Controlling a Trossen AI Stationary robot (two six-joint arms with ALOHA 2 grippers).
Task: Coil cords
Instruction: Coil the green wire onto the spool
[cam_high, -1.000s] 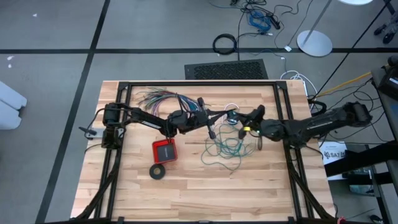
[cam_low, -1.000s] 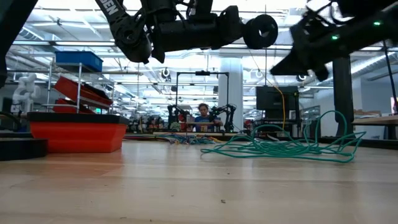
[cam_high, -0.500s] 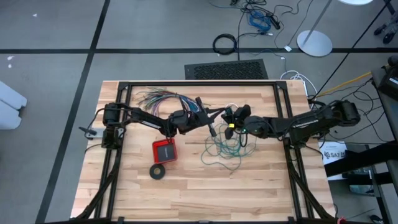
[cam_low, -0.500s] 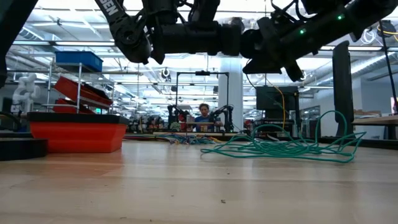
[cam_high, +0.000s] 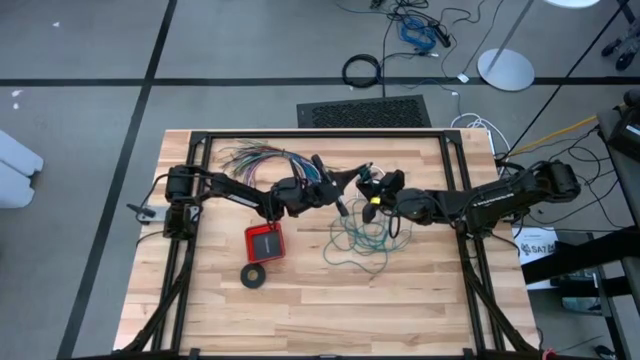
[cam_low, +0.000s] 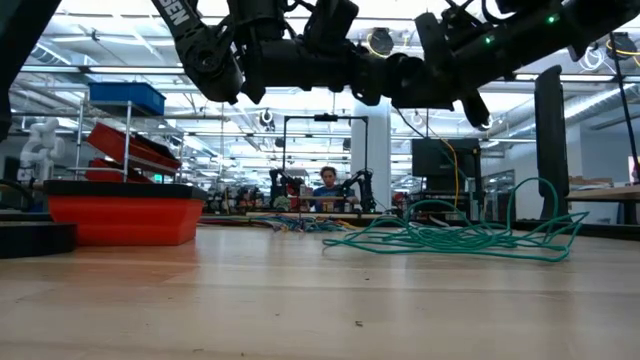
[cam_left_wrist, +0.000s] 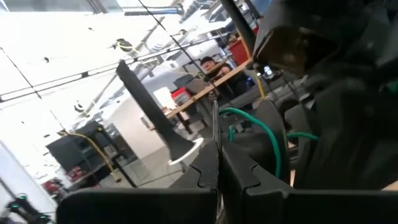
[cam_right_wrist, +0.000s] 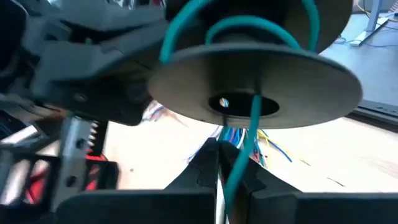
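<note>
The right claw (cam_high: 372, 194) is closed on the teal wire (cam_high: 362, 240), which is seen in the right wrist view running between its shut fingers and up over a dark round spool (cam_right_wrist: 255, 87) just ahead. The left claw (cam_high: 352, 177) is also closed; the spool appears to be held at its tip, though the grip itself is hidden. Both claws are held close together above the table (cam_high: 420, 310), while most of the wire is left in a loose tangle on the wood below. The white cord can be partly made out between the claws in the high view. If the wire is pulled too hard, the tangle may be dragged or knotted; if tension is lost, the loop may slip off the spool.
</note>
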